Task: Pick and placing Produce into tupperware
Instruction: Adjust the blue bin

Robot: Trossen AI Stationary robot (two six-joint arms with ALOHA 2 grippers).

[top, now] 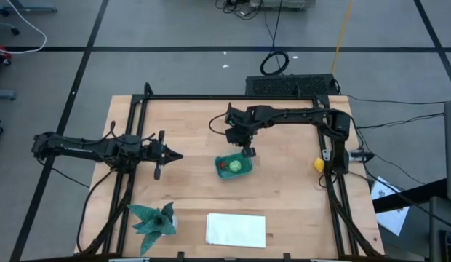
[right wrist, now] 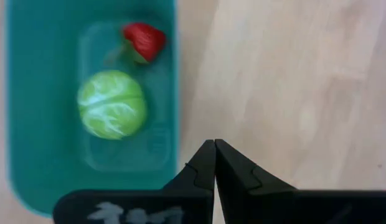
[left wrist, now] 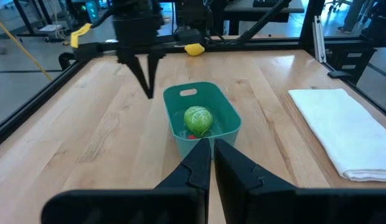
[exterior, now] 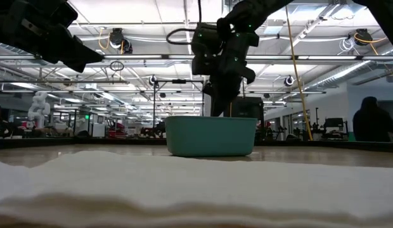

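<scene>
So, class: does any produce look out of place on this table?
Yes: the yellow piece lies apart by the right arm's base, while the red piece and green cabbage sit inside the teal tub.

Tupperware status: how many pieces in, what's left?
Two of three are in: the red piece and the round green one lie inside the tupperware. Nothing is in hand: the right pincer is shut and empty above the tub's edge, and the left pincer waits shut. The yellow piece is left, by the table's right edge.

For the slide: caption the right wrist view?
Shut right gripper beside teal tub holding green and red produce.
</scene>
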